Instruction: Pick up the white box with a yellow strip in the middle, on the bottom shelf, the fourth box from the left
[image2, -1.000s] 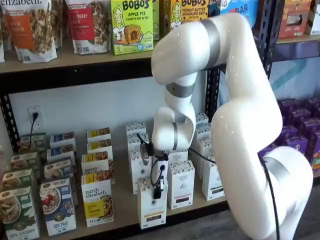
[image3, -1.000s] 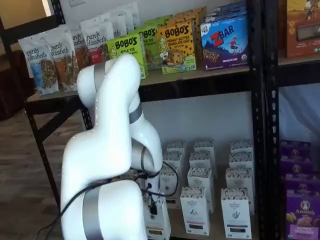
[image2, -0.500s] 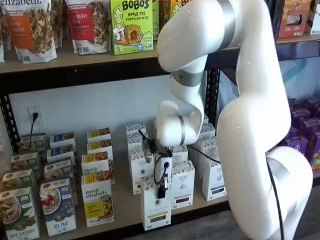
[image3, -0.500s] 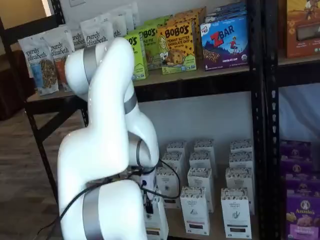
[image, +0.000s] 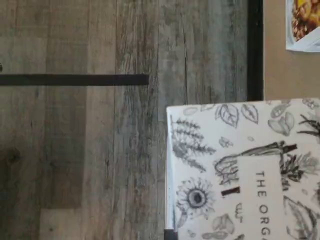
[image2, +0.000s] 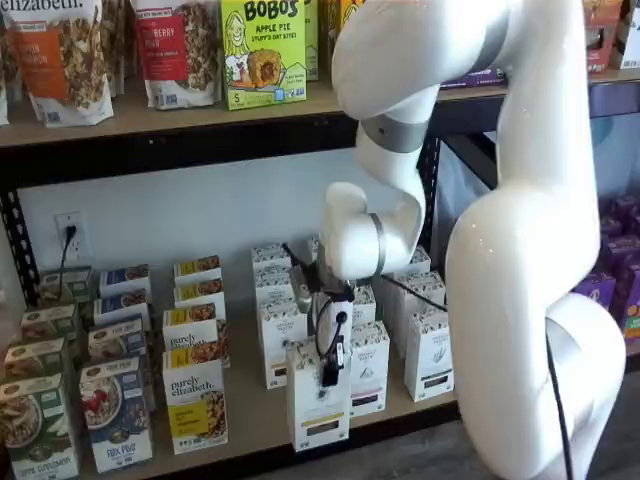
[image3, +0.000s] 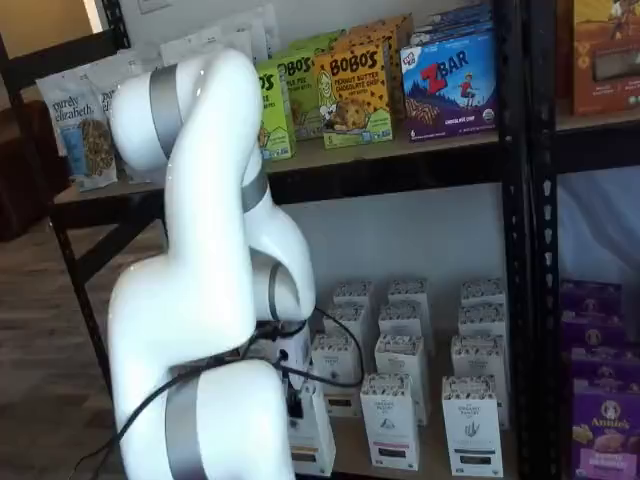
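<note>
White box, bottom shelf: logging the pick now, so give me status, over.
Gripper shut on the white box. Box at the front edge of the bottom shelf, partly over the rail in the wrist view. Nothing in the way out front.

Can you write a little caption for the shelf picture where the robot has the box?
Gripper shut on the white box, at the front edge of the bottom shelf.

White box (image2: 318, 405) before its row (bottom shelf (image2: 245, 425)).
</note>
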